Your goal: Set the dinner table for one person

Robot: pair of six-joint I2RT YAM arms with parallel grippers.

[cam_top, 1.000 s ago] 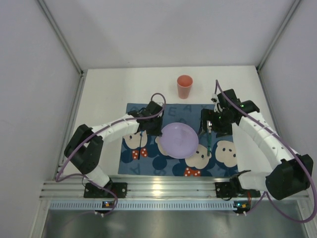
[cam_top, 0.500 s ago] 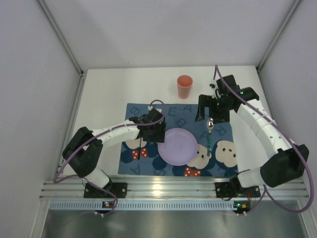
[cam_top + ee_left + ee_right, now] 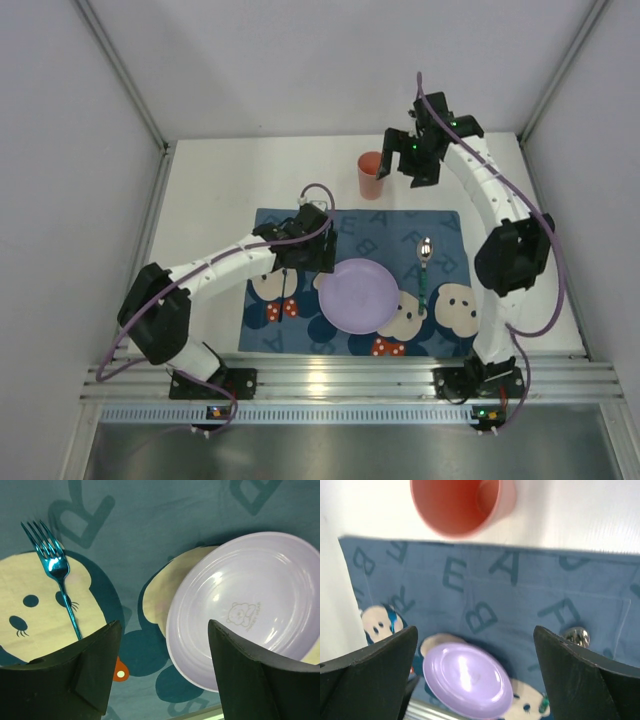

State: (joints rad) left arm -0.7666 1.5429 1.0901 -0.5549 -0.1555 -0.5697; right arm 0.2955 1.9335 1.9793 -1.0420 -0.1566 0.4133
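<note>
A lilac plate (image 3: 358,295) (image 3: 250,605) (image 3: 467,680) lies in the middle of the dark-blue cartoon mat (image 3: 390,225) on the white dinner table (image 3: 215,190). A blue fork (image 3: 288,292) (image 3: 57,575) lies left of the plate. To the plate's right rests a spoon (image 3: 425,268) (image 3: 577,636) with a green handle. My left gripper (image 3: 306,250) (image 3: 164,630) hovers open over the mat between fork and plate, holding nothing. An orange cup (image 3: 371,175) (image 3: 455,502) stands upright behind the mat. My right gripper (image 3: 413,158) (image 3: 475,635) is raised beside the cup, open and empty.
A ribbed aluminium rail (image 3: 320,380) with both arm bases runs along the near edge. White walls close in the table at the left, right and back. Bare white tabletop (image 3: 570,515) shows behind the mat around the cup.
My left gripper has opened and risen slightly, with the fork lying free on the mat. My right arm has swung from over the spoon back to the cup.
</note>
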